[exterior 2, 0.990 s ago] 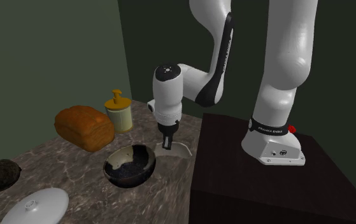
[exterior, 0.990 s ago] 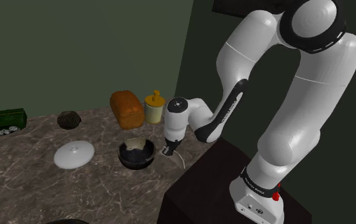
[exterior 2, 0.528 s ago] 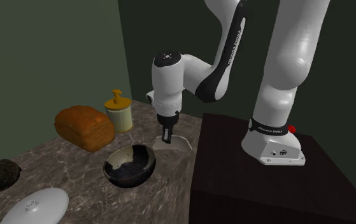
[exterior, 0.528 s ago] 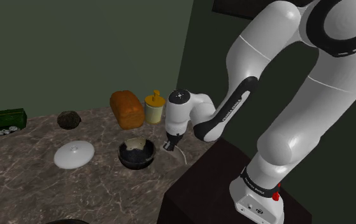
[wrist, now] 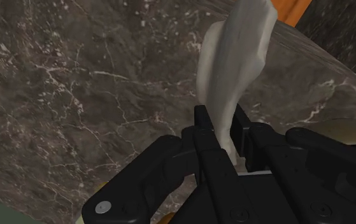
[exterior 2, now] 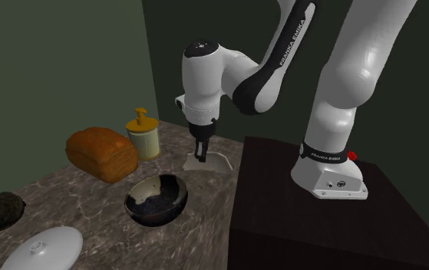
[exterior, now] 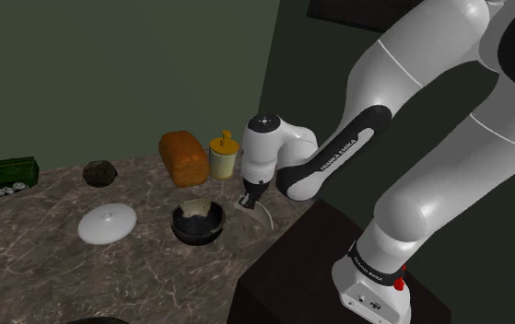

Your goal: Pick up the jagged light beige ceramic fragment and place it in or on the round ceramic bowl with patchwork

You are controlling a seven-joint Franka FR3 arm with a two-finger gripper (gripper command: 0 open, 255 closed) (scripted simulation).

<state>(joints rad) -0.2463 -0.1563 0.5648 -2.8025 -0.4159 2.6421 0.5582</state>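
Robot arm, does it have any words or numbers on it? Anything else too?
"FRANKA EMIKA": white letters along the dark forearm cover of the white robot arm.
"FRANKA EMIKA": small, on the dark band above the arm's base.
Nothing else shows readable words or numbers.

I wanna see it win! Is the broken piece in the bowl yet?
Not in. The tool clasps the fragment between its fingers, apart from the bowl.
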